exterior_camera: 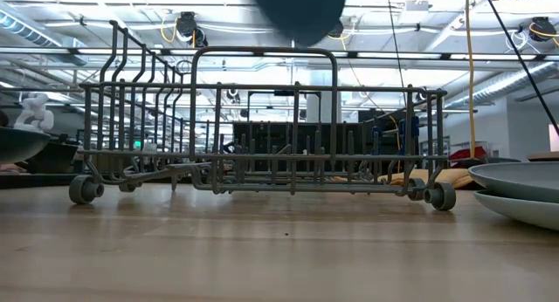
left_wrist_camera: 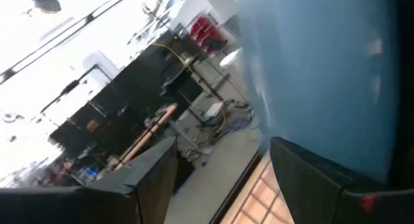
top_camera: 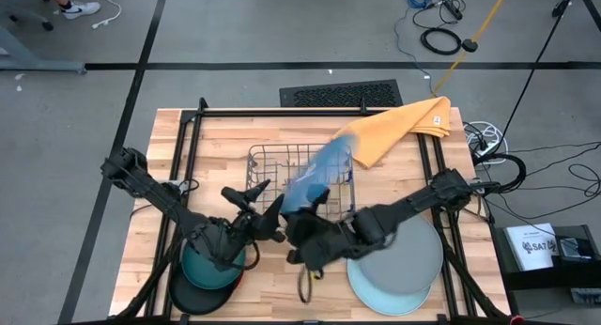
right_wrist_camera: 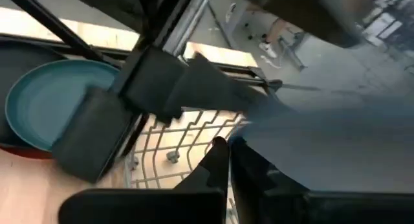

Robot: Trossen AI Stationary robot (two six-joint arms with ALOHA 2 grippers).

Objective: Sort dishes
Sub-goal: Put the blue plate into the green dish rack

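Right, both my arms meet over the front of the desk [top_camera: 282, 283], just ahead of the rack [top_camera: 272, 170].

My right gripper [top_camera: 299, 233] has its jaws clamped together on the lower rim of the blue plate [top_camera: 315, 179]; the right wrist view shows the two fingers [right_wrist_camera: 223, 162] pinched tight on that rim. The plate is up off the desk, tilted, hanging over the rack's right half, blurred in the high view. In the low view its dark underside shows at the top, above the rack's tall front hoop.

My left gripper [top_camera: 258, 198] sits just left of the plate, jaws wide apart. In the left wrist view the plate [left_wrist_camera: 323, 75] fills the space beside one finger [left_wrist_camera: 323, 185]; I cannot tell if it touches.

Small plates are stacked at front left under my left arm: teal plate [top_camera: 197, 266] on top, black plate [top_camera: 192, 297] below, a red rim [right_wrist_camera: 26, 151] peeking out underneath in the right wrist view.

Front right: grey plate [top_camera: 408, 255] stacked on a pale blue plate [top_camera: 390, 297], under my right arm.

Yellow cloth [top_camera: 399, 126] lies at the back right, touching the rack's corner.
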